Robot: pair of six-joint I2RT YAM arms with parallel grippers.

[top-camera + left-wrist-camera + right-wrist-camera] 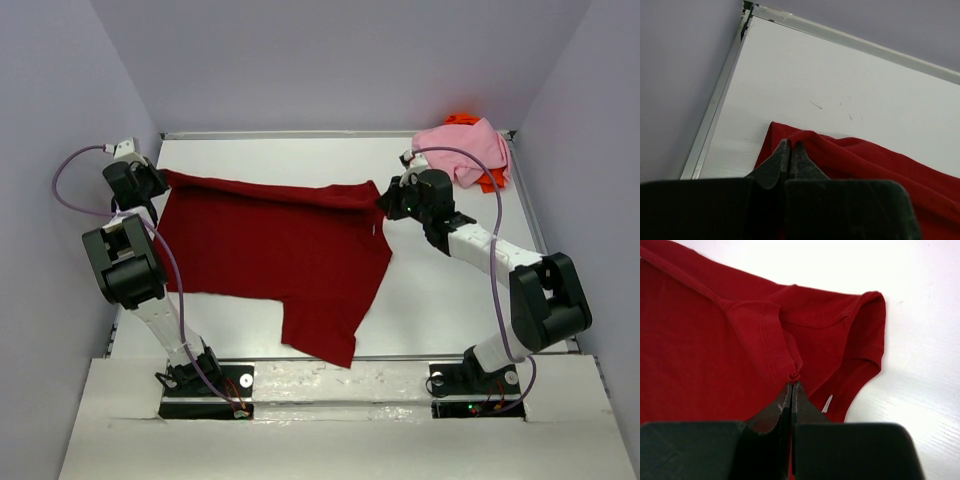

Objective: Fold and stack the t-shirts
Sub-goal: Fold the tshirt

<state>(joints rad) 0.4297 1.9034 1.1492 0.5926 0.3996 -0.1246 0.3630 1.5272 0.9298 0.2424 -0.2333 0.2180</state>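
The dark red t-shirt (270, 255) lies spread over the middle of the table, its far edge stretched between my two grippers. My left gripper (152, 182) is shut on the shirt's far left corner (805, 142); its tips (790, 146) pinch a ridge of cloth. My right gripper (388, 200) is shut on the far right corner by the sleeve (850, 340); its tips (792, 385) hold a small fold of hem. The light pink t-shirt (462, 148) lies crumpled at the far right corner, on top of the bright orange t-shirt (488, 180), which is mostly hidden.
A metal rail (715, 105) edges the white table (450, 310) at the left and the back, with purple walls close behind. The near part of the red shirt hangs toward the table's front edge (330, 358).
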